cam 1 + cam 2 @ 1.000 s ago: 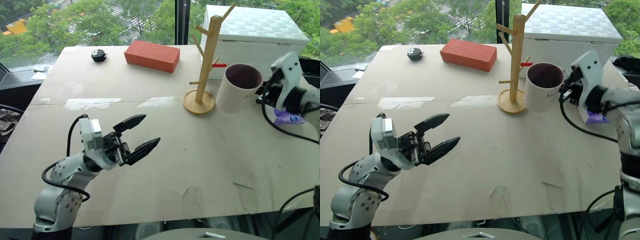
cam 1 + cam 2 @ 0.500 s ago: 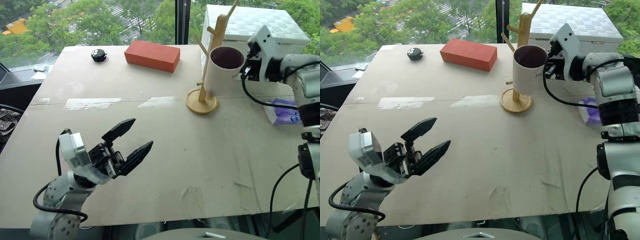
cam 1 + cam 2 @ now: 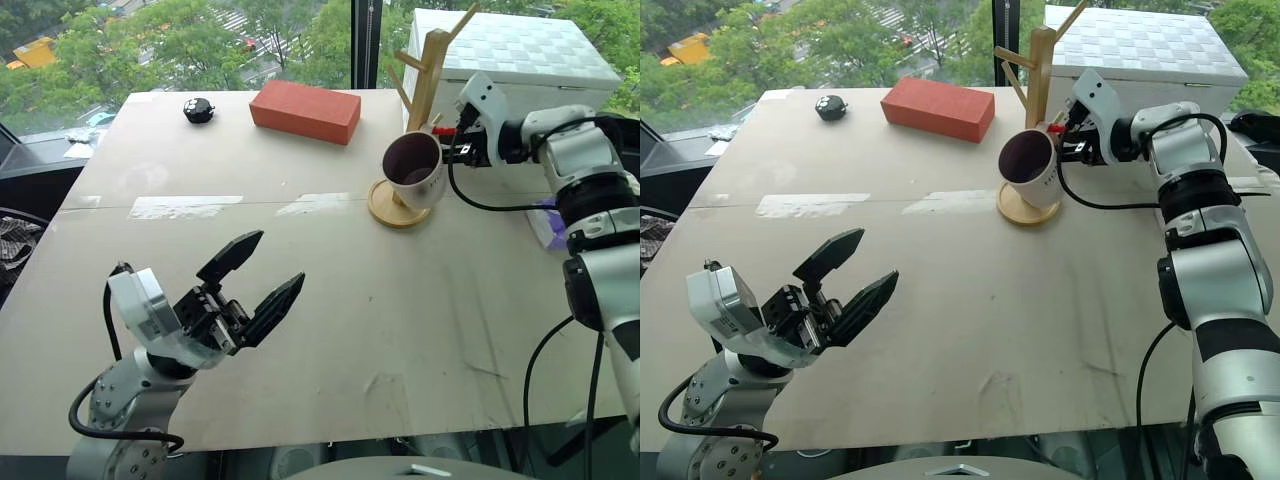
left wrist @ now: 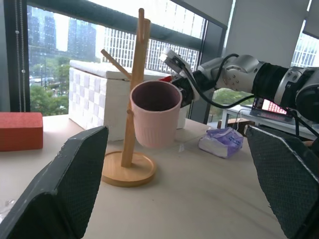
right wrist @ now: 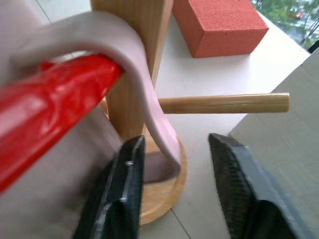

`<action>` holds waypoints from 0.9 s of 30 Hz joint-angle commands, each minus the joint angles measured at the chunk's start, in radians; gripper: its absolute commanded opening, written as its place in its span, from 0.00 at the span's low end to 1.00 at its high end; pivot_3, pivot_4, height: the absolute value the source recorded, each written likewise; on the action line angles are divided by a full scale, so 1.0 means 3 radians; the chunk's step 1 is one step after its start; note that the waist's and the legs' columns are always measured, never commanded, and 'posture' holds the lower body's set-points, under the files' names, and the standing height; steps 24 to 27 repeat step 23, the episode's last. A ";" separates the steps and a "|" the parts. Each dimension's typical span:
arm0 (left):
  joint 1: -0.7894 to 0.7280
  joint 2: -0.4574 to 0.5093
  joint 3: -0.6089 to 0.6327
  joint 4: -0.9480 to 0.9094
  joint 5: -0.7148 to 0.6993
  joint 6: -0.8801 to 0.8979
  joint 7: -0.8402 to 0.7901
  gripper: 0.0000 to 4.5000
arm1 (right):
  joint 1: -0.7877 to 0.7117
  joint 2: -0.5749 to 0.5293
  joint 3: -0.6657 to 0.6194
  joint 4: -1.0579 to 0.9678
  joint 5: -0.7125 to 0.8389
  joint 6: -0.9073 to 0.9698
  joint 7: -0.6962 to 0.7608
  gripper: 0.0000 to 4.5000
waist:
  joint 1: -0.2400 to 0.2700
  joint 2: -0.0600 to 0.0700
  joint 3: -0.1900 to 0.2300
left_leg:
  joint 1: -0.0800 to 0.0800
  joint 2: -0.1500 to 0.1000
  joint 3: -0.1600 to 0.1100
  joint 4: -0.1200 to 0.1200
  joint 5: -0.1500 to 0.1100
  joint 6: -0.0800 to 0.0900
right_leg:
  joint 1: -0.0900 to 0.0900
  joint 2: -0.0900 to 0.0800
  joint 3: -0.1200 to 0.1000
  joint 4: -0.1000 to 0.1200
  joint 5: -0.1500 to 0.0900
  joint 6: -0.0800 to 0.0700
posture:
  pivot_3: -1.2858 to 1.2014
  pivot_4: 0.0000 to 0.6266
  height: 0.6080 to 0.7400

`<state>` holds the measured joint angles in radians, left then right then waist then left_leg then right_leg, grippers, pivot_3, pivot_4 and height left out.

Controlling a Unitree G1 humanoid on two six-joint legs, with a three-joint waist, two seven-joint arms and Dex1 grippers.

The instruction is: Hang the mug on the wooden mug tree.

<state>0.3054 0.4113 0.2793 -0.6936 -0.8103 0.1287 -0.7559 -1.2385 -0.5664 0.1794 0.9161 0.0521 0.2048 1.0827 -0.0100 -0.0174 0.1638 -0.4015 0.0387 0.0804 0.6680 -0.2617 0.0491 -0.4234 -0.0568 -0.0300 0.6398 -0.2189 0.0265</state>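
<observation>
I see the mug (image 3: 413, 170) hooked by its handle on the wooden mug tree (image 3: 422, 84)'s red-tipped peg, right gripper (image 5: 174, 191) parted, gripping nothing; snagging that handle could unhook it.

bright even daylight off the windows (image 3: 200, 40), soft faint shadows on the table (image 3: 330, 290), red peg (image 5: 55, 114) blurry up close

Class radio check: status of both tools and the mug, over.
Left tool open, empty. Right tool open around handle. Pale pink ceramic mug hangs on pale wooden mug tree's red-tipped peg. Nothing obstructing.
</observation>
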 commanded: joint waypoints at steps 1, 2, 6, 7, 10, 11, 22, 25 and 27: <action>0.0010 -0.0007 0.0109 0.0016 -0.0044 -0.0131 -0.0056 1.00 | 0.0348 -0.0360 -0.0438 -0.0572 0.0253 -0.0218 0.0081 0.62 | 0.0024 -0.0001 0.0000 | -0.0001 0.0000 -0.0001 0.0000 0.0000 0.0000 | 0.0001 0.0000 -0.0001 -0.0003 0.0000 0.0000 | 0.52 0.24 1.00; 0.0021 -0.0007 0.0117 0.0038 -0.0045 -0.0142 -0.0075 1.00 | 0.0521 -0.0440 -0.0560 -0.0794 0.0370 -0.0182 0.0135 0.62 | 0.0034 -0.0001 0.0000 | -0.0006 0.0000 -0.0006 0.0002 0.0000 0.0000 | 0.0001 -0.0002 -0.0005 -0.0006 0.0000 0.0001 | 0.52 0.24 1.00; 0.0077 0.0083 0.0117 0.0175 -0.0030 -0.0016 -0.0109 1.00 | 0.1366 -0.0703 -0.1046 -0.1822 0.0844 0.0148 0.0223 0.62 | 0.0063 0.0000 0.0000 | -0.0006 0.0000 -0.0003 -0.0001 -0.0002 0.0003 | 0.0001 -0.0002 -0.0008 -0.0011 0.0006 0.0011 | 0.52 0.24 1.00; 0.0075 0.0126 0.0103 0.0221 -0.0009 0.0045 -0.0098 1.00 | 0.1585 -0.0760 -0.1134 -0.2060 0.0943 0.0263 0.0235 0.62 | 0.0055 0.0000 0.0000 | -0.0007 0.0001 -0.0006 -0.0001 -0.0003 0.0004 | 0.0001 0.0000 -0.0009 -0.0011 0.0006 0.0011 | 0.52 0.24 1.00; 0.0067 0.0275 0.0066 0.0407 0.0139 0.0157 -0.0114 1.00 | 0.2363 -0.0875 -0.1413 -0.2763 0.1180 0.0485 0.0215 0.62 | 0.0065 0.0001 0.0000 | 0.0000 0.0004 -0.0007 -0.0002 -0.0003 0.0004 | 0.0003 0.0006 -0.0008 -0.0007 0.0005 0.0011 | 0.52 0.24 1.00; 0.0070 0.0333 0.0054 0.0480 0.0262 0.0183 -0.0088 1.00 | 0.2697 -0.0891 -0.1514 -0.2986 0.1200 0.0471 0.0198 0.62 | 0.0070 0.0002 -0.0001 | 0.0002 0.0005 -0.0006 -0.0002 -0.0003 0.0004 | 0.0004 0.0007 -0.0007 -0.0006 0.0003 0.0009 | 0.52 0.24 1.00; 0.0032 0.0597 0.0151 0.0890 0.0359 0.0375 -0.0243 1.00 | 0.4643 -0.0450 -0.1959 -0.4021 0.1122 0.0060 -0.0319 0.62 | 0.0044 -0.0001 -0.0005 | 0.0017 0.0006 0.0003 0.0004 -0.0003 0.0003 | 0.0008 0.0002 0.0002 0.0002 -0.0008 0.0015 | 0.52 0.24 1.00; 0.0035 0.0616 0.0136 0.0924 0.0398 0.0367 -0.0270 1.00 | 0.4659 -0.0404 -0.1924 -0.4049 0.1123 0.0034 -0.0354 0.62 | 0.0044 -0.0001 -0.0005 | 0.0017 0.0006 0.0005 0.0004 -0.0003 0.0003 | 0.0007 0.0001 0.0004 0.0003 -0.0007 0.0015 | 0.52 0.24 1.00; 0.0035 0.0616 0.0136 0.0924 0.0398 0.0367 -0.0270 1.00 | 0.4659 -0.0404 -0.1924 -0.4049 0.1123 0.0034 -0.0354 0.62 | 0.0044 -0.0001 -0.0005 | 0.0017 0.0006 0.0005 0.0004 -0.0003 0.0003 | 0.0007 0.0001 0.0004 0.0003 -0.0007 0.0015 | 0.52 0.24 1.00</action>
